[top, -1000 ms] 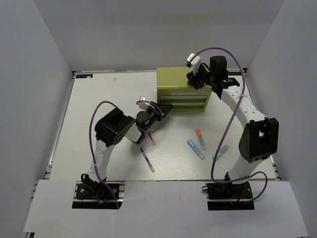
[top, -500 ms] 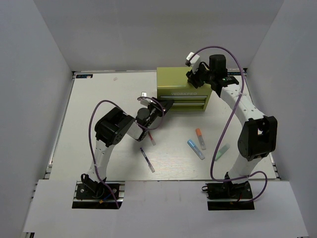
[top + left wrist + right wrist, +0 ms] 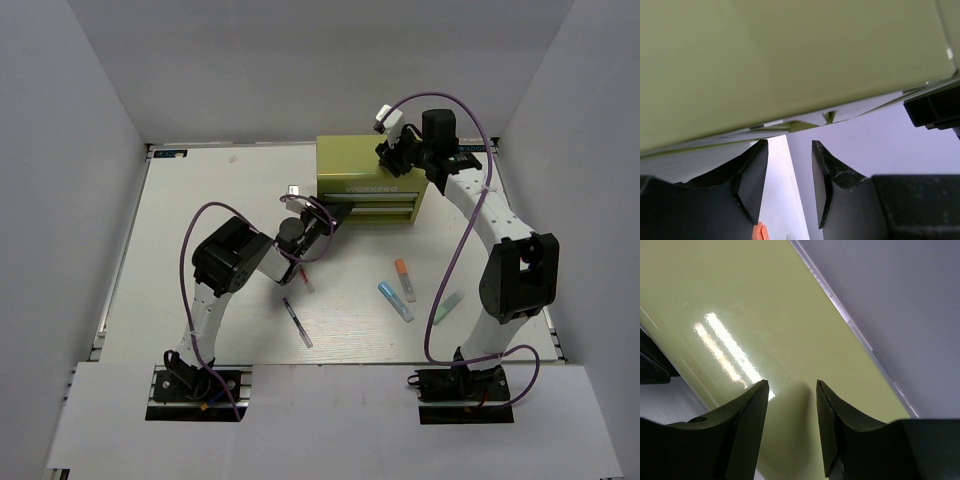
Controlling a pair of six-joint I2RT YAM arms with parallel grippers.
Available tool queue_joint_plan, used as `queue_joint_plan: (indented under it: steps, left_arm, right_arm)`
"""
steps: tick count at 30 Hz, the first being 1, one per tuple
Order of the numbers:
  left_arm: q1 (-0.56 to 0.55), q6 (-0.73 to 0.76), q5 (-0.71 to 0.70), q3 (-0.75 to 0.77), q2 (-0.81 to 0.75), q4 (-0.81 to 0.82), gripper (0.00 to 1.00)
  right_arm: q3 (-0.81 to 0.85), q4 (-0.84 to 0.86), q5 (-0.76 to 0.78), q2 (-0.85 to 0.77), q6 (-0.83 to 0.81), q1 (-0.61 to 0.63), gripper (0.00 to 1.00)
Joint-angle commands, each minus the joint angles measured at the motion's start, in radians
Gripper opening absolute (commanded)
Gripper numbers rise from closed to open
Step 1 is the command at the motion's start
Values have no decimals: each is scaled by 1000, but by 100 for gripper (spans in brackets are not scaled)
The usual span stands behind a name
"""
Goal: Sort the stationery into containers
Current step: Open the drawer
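Top view: drawer-opening step by the look of it, tool chest (image 3: 360, 165) at the far side of the bench (image 3: 200, 200), left fingers (image 3: 333, 213) at the left end of its upper drawer (image 3: 385, 203), right fingers (image 3: 390, 157) over the lid as if to steady it, pens and markers (image 3: 395, 300) loose on the bench nearer the arms; next, probably: hook the drawer front and pull straight out. Left wrist view: fingers (image 3: 752, 182) partly open, nothing between them, just under the chest's edge, contact unclear. Right wrist view: fingers (image 3: 747, 425) likewise partly apart, empty, close over the olive top, touching or not impossible to say.
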Motion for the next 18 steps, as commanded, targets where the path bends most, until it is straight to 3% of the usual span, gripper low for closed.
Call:
queue_joint_plan:
  steps: [1,18]
  left_arm:
    - [-3,25,-4,29,-56,477,50]
    - [6,25,-82,58,-47,477,52]
  right_arm:
    - [33,-23,19,19,-15,1,49]
    - [30,-27,27,20,-17,3,49]
